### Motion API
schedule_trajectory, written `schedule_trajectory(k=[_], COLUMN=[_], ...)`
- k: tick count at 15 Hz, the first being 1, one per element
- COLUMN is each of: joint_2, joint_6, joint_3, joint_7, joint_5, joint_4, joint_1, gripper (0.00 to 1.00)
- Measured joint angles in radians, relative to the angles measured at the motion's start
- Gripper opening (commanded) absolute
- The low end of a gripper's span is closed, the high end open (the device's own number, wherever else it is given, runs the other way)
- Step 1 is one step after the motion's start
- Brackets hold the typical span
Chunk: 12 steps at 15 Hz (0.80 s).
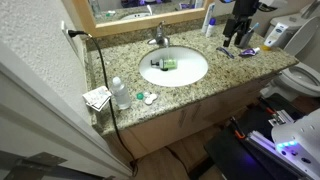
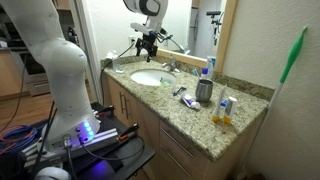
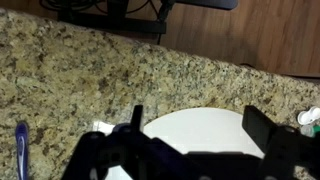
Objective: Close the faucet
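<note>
our hand (image 1: 239,40), fingers (image 3: 136,125) spread apart, hangs high over the tabletop (image 1: 255,65). the faucet (image 1: 160,38) sits at the back edge behind the basin (image 1: 190,72), below and sideways from the hand, spout toward the front edge; we must drop and cross.

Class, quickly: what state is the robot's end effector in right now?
End effector: open, fingers wide apart, holding nothing.
</note>
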<state>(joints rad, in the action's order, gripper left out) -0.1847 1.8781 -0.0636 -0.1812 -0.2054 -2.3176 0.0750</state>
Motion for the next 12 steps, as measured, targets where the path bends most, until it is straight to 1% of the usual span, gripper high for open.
schedule_trajectory(k=[2,5,6,8,9,12], joint_2=[0.0,0.0,0.0,0.0,-0.006,-0.06], joint_6=[0.0,0.005,0.02,0.088,0.102,0.098], joint_3=[0.0,0.008,0.009,0.011,0.021,0.081], joint_7=[0.0,0.015,0.015,0.01,0.014,0.086], joint_5=[0.0,0.035,0.04,0.034,0.007,-0.087], joint_4=[0.0,0.0,0.0,-0.002,0.009,0.106], joint_1=[0.0,-0.004,-0.004,-0.004,0.0,0.031], gripper=[1.0,1.0,1.0,1.0,1.0,1.0])
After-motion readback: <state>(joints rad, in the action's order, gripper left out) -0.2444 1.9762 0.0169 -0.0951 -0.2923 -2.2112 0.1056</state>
